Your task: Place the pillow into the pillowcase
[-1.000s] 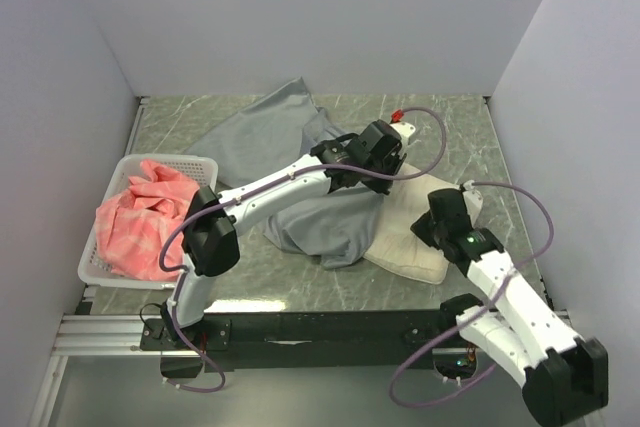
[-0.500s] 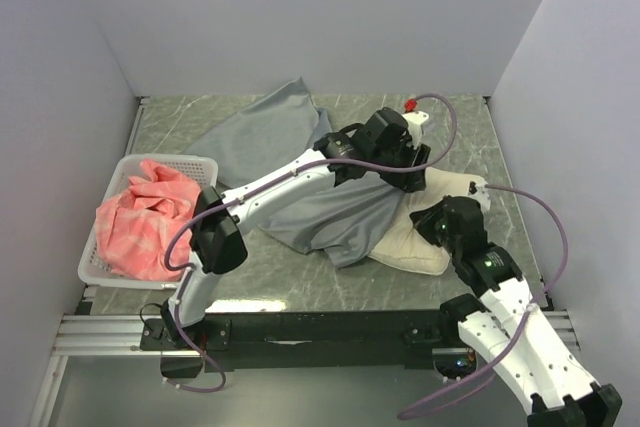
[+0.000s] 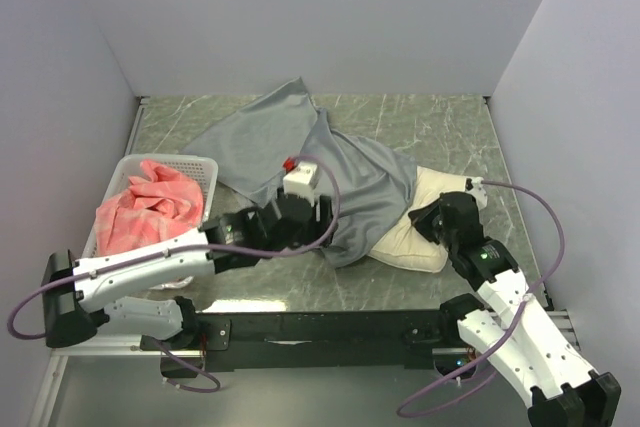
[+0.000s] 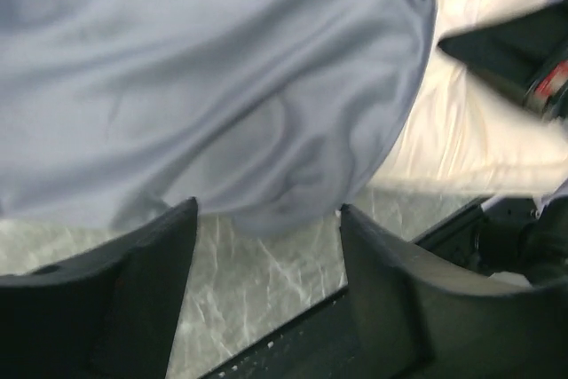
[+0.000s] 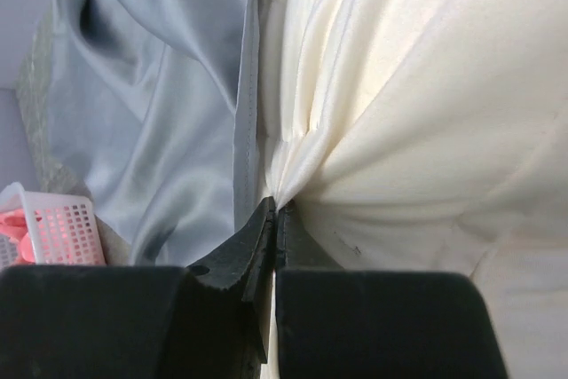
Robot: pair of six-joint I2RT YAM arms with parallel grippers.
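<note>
The pillow (image 3: 410, 244) is a flat cream cushion. Its smooth fabric is drawn into fanning creases where the right pincer (image 5: 273, 219) pinches a fold, its 2 black fingers pressed together on the cloth. Just left of that pincer runs the stitched hem of the pillowcase (image 3: 350, 182), a grey, faintly shiny sack lying rumpled on the table (image 3: 450, 127) and overlapping the pillow's edge (whether any of the pillow sits inside it cannot be told).

The left pincer (image 4: 266, 210) is spread wide with nothing between its fingers. The pillowcase's rounded edge lies just beyond its tips, and the pillow is ahead and to its right.

Only the right wrist view shows the pinch itself. Only the left wrist view shows the gap between the left fingers, which the wrist hides from above. Only the top view shows the pillowcase's full spread, with the white basket (image 3: 190, 161) holding a pink cloth (image 3: 140, 212) well left of both pincers.
</note>
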